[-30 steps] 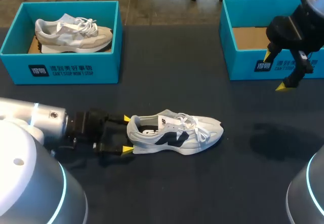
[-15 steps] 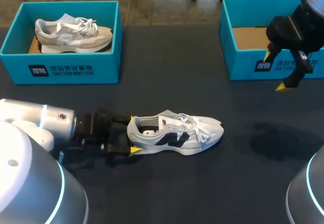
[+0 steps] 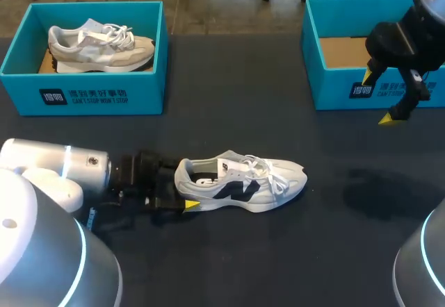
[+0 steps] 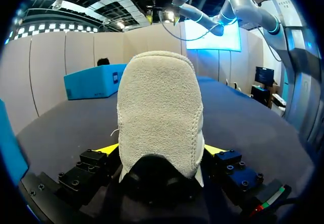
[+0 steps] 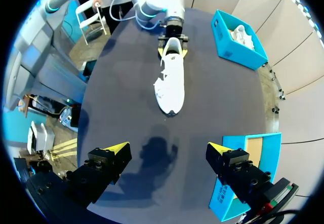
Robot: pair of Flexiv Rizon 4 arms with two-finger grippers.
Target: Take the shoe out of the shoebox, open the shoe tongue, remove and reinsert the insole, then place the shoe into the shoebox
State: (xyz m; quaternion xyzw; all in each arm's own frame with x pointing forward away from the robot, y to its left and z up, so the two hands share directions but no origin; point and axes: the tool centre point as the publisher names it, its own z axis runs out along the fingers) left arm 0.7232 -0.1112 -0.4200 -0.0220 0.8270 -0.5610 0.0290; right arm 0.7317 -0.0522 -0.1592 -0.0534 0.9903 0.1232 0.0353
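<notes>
Well, my left pincer point(image 3: 182, 184) lies low over the dark table point(image 3: 229, 265), right at the heel of the white shoe point(image 3: 240, 184). The shoe rests on its sole near the middle of the table, with its toe pointing toward my right side. Seen from my left wrist, the heel sits between my fingers point(image 4: 108, 148) and the yellow tips stand open on both sides of it, so I am not yet pinching the shoe. From above, the far tip is hidden behind the heel, so I say that with some care.

My right pincer point(image 3: 377, 97) hangs high near the front wall of the blue shoebox point(image 3: 334, 88) at the far right, its fingers spread wide. That box shows a floor of brown card. At the far left stands a second blue box point(image 3: 90, 95) with a pale grey shoe point(image 3: 101, 43) lying inside it.
</notes>
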